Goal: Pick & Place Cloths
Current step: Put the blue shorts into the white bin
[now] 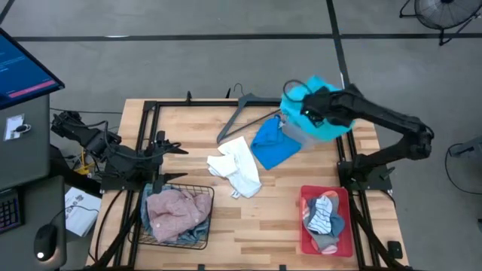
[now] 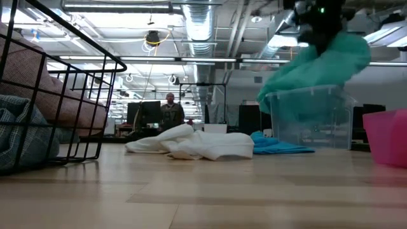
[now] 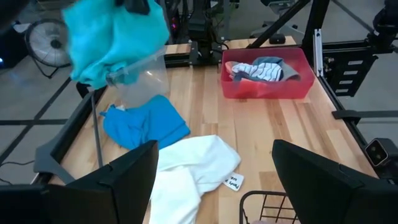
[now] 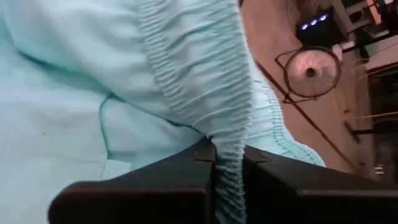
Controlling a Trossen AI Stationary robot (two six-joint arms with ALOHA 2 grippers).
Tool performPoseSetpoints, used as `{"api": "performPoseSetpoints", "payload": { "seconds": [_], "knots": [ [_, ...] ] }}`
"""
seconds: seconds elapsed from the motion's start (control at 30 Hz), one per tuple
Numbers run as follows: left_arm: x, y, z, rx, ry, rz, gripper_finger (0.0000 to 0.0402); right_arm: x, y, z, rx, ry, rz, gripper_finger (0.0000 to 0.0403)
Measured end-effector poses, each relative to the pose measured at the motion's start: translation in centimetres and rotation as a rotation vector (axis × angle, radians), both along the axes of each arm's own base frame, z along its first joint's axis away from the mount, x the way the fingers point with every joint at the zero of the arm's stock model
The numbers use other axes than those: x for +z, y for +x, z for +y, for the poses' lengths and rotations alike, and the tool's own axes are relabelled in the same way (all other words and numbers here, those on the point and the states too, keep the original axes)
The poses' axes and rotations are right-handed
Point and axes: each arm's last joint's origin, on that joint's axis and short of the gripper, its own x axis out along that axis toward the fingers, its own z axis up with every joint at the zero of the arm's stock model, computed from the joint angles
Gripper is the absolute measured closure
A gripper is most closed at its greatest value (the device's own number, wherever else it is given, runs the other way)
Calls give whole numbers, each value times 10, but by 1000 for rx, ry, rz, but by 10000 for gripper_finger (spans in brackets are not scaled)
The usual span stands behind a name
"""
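Observation:
My right gripper (image 1: 312, 106) is over the table's far right part, shut on a turquoise cloth (image 2: 325, 63) above a clear plastic bin (image 2: 311, 121). A bright blue cloth (image 1: 274, 144) lies flat on the table beside the bin. A crumpled white cloth (image 1: 237, 167) lies near the table's middle. A pink cloth (image 1: 175, 208) and blue denim (image 2: 19, 130) fill the wire basket (image 1: 197, 235). Striped and grey-blue socks (image 1: 324, 214) lie in the red bin (image 1: 305, 197). My left gripper (image 3: 214, 149) is open at the table's left, near the basket's far side, touching nothing. My right gripper pinches the turquoise cloth's gathered elastic band (image 4: 231, 134) between its two fingers (image 4: 180, 177). The band runs straight through the gap between them. The cloth hangs bunched below the gripper, and its lower part (image 2: 283, 95) droops over the clear bin's open top.
A grey clothes hanger (image 1: 242, 111) lies on the table's far side, left of the clear bin. Black frame rails (image 1: 143, 120) run along the table's edges. Bare wood lies between the basket and the red bin. A person (image 2: 170, 113) stands far off in the room.

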Motion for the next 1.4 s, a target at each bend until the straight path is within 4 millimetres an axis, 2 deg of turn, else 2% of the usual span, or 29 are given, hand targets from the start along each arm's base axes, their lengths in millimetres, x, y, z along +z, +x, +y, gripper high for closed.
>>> {"api": "performPoseSetpoints", "payload": {
  "seconds": [0.17,0.33,0.53,0.67,0.77,1.03,1.2,1.33,1.4],
  "knots": [
    [0,0,0,1,-3,0,105,-45,12,-11,50,149,89,396],
    [0,0,0,-3,9,1,105,-76,17,-32,93,267,-6,396],
    [0,0,0,-4,11,1,105,-94,3,-69,88,412,-214,396],
    [0,0,0,-4,11,1,105,-103,-8,-88,30,475,-279,396],
    [0,0,0,-4,11,1,105,-116,-9,-97,6,534,-250,396],
    [0,0,0,-4,11,1,105,-164,12,-112,-8,647,-136,396],
    [0,0,0,-4,11,1,105,-189,13,-120,-50,709,-82,396],
    [0,0,0,-3,9,1,105,-204,15,-122,-66,749,-39,393],
    [0,0,0,-3,9,1,105,-208,16,-123,-58,762,-24,374]
  ]
}}
